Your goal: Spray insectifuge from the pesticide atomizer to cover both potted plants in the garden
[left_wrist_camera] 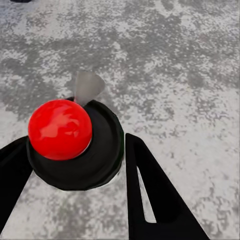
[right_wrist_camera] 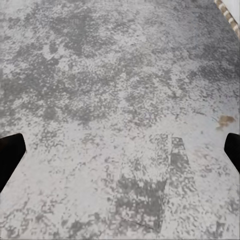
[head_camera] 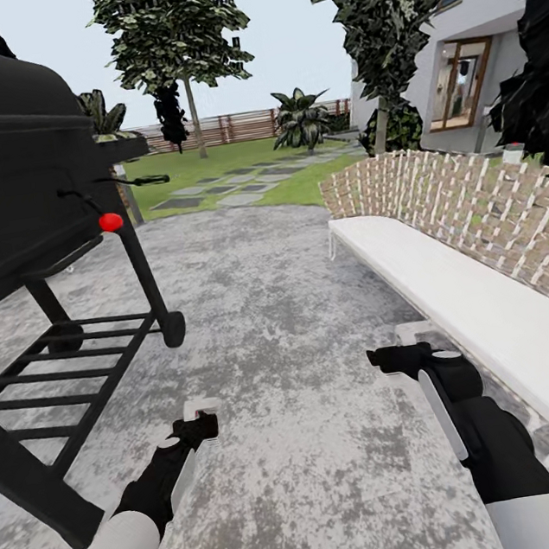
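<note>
Grey paving lies under your right claw [head_camera: 389, 354], spread wide and empty; left claw [head_camera: 200, 416], closed around the atomizer; steer toward the garden [head_camera: 234, 171] ahead.

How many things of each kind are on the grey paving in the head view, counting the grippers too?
Black barbecue grill: 1
Bench with white seat and woven back: 1
Grippers: 2 (left gripper, right gripper)
Total: 4
</note>
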### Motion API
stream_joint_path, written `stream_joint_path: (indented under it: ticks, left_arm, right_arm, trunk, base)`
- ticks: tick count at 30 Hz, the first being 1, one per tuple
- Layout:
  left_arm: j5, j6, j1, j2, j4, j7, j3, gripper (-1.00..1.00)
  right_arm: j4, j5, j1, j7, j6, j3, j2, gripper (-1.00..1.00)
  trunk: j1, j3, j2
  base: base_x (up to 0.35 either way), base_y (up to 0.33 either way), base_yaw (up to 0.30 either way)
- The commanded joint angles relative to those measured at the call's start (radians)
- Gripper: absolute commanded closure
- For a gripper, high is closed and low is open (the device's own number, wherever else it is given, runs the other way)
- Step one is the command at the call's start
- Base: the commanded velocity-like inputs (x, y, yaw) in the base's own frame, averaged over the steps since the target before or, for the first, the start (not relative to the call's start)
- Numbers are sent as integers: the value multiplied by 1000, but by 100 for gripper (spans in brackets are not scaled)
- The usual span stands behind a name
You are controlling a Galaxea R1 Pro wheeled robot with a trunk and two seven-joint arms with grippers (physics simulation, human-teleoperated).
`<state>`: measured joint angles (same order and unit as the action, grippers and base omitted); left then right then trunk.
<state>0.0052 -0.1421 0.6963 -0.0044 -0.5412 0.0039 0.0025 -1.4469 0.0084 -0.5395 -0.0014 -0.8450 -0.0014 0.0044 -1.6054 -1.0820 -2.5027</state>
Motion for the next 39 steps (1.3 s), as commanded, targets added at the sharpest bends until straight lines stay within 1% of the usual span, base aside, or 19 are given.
stream_joint_path:
  ticks: [1,6,11,16,39]
  left_arm:
    - [0,-5,0,0,-2,1,0,100]
    - [0,-6,0,0,-2,1,0,100]
    - [0,-6,0,0,-2,1,0,100]
    - [0,-6,0,0,-2,1,-1,100]
    - [0,-6,0,0,-2,1,1,100]
  right_arm:
    - [-1,1,-1,0,-5,0,0,-100]
    - [-1,1,-1,0,-5,0,0,-100]
    - [-1,1,-1,0,-5,0,0,-100]
    - [-1,1,-1,0,-5,0,0,-100]
    - [-1,0,-1,0,-5,0,0,-100]
  trunk:
    - [0,1,0]
    - [0,8,0]
    - [0,15,0]
    - [0,17,0]
    - [0,17,0]
  base:
    - [328,116,88]
    - [328,117,82]
    - [338,22,22]
    - [346,-13,1]
    - [342,-141,0]
